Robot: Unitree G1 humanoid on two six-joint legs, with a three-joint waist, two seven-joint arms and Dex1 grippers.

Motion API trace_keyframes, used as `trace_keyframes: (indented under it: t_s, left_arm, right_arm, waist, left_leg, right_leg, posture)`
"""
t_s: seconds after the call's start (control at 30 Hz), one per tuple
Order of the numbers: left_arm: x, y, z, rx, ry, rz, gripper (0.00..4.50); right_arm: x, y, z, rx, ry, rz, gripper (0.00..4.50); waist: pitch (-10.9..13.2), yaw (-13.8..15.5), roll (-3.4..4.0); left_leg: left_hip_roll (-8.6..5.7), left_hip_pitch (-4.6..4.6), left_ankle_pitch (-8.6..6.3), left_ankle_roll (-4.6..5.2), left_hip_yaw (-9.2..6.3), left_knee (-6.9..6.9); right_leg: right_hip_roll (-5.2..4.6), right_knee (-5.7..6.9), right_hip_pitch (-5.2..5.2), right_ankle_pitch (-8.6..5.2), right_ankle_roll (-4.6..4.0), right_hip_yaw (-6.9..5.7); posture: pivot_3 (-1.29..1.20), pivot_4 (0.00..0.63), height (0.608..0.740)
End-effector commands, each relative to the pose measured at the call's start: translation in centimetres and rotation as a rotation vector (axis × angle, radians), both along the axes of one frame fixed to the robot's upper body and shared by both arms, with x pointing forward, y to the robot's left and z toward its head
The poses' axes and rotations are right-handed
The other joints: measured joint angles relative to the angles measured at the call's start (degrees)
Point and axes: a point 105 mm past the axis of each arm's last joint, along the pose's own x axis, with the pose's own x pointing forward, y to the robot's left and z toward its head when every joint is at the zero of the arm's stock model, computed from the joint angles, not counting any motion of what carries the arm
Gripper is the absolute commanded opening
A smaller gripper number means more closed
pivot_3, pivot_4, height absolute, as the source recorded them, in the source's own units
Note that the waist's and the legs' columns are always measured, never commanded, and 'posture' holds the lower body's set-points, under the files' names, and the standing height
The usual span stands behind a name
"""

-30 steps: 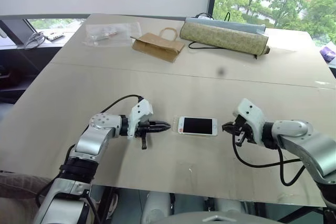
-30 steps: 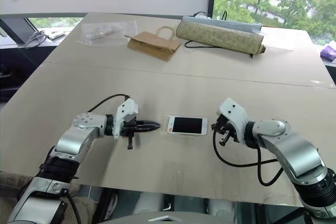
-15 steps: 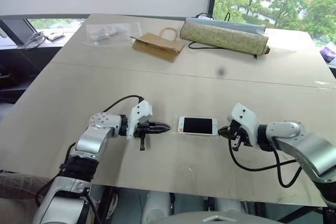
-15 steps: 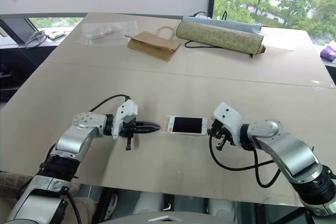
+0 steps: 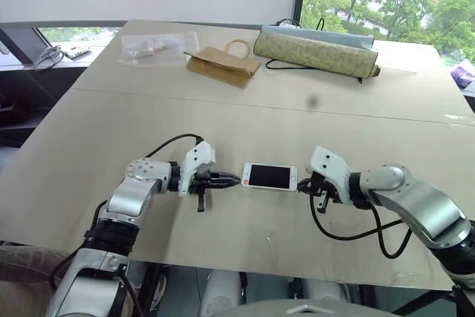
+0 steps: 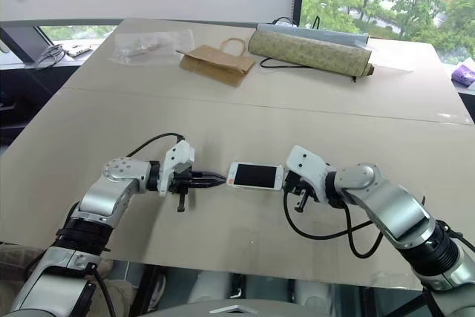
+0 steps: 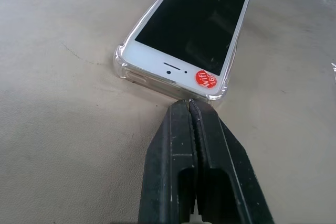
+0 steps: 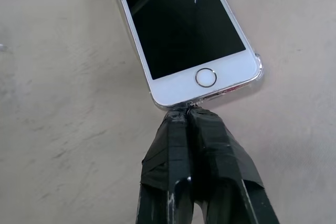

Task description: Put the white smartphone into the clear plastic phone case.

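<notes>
On the table [image 5: 111, 131], both clenched grippers, left [image 5: 236, 180] and right [image 5: 303, 188], touch opposite ends of the white smartphone [image 5: 269, 176], seated in the clear plastic phone case [image 7: 122, 59].

- The two head views look forward and down from above the table [image 5: 245, 113], taking in both arms, with the window at the far edge.
- They share nearly the same scene, slightly offset sideways.
- Each wrist view sits low and close, looking along its shut fingers at opposite short ends of the white smartphone [image 7: 191, 22].
- All four views share the phone.
</notes>
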Motion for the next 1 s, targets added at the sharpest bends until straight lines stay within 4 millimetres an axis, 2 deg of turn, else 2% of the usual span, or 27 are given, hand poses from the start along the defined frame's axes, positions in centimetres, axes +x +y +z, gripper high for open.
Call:
trace_keyframes:
  t_s: [0.03, 0.47, 0.6, 0.87, 1.0]
  left_arm:
    - [0.1, 0.0, -0.5, 0.023, 0.005, 0.011, 0.05]
    - [0.1, -0.2, -0.5, 0.022, 0.002, 0.010, 0.05]
    - [0.2, 0.0, -0.2, 0.015, -0.010, 0.027, 0.05]
    - [-1.1, 1.6, 2.8, -0.096, -0.043, 0.077, 0.05]
    - [-1.7, 1.8, 4.1, -0.122, -0.067, 0.079, 0.05]
  right_arm:
    - [0.0, 1.6, 1.0, 0.037, -0.048, 0.075, 0.00]
    - [0.2, 2.4, 1.5, 0.033, -0.119, 0.170, 0.00]
    - [0.4, 1.8, 1.5, 0.037, -0.127, 0.149, 0.00]
    - [0.6, -0.8, 1.6, 0.047, -0.143, 0.056, 0.00]
    - [0.5, -1.5, 1.9, 0.072, -0.159, 0.030, 0.00]
  waist:
    - [0.00, -0.07, -0.01]
    - [-0.01, -0.76, -0.02]
    - [-0.01, -0.76, -0.02]
    - [0.07, -0.89, -0.07]
    - [0.11, -0.67, -0.07]
  left_leg:
    - [0.00, 0.01, 0.00, 0.00, 0.00, 0.00]
    - [0.01, 0.04, 0.00, 0.00, 0.00, 0.09]
    - [0.01, 0.04, 0.00, 0.00, 0.00, 0.09]
    - [0.02, -0.06, 0.00, 0.00, 0.00, 0.07]
    - [0.02, -0.08, 0.00, -0.01, 0.00, 0.06]
  right_leg:
    - [0.00, 0.00, 0.00, 0.00, 0.00, 0.00]
    - [0.00, 0.03, 0.02, 0.00, 0.00, 0.00]
    - [0.00, 0.03, 0.02, 0.01, 0.01, 0.00]
    - [-0.01, 0.02, 0.00, 0.08, 0.13, 0.01]
    - [-0.01, -0.02, -0.01, 0.08, 0.15, 0.00]
  posture:
    - [0.00, 0.150, 0.740]
    - [0.00, 0.150, 0.740]
    - [0.00, 0.150, 0.740]
    - [0.00, 0.150, 0.740]
    - [0.00, 0.150, 0.740]
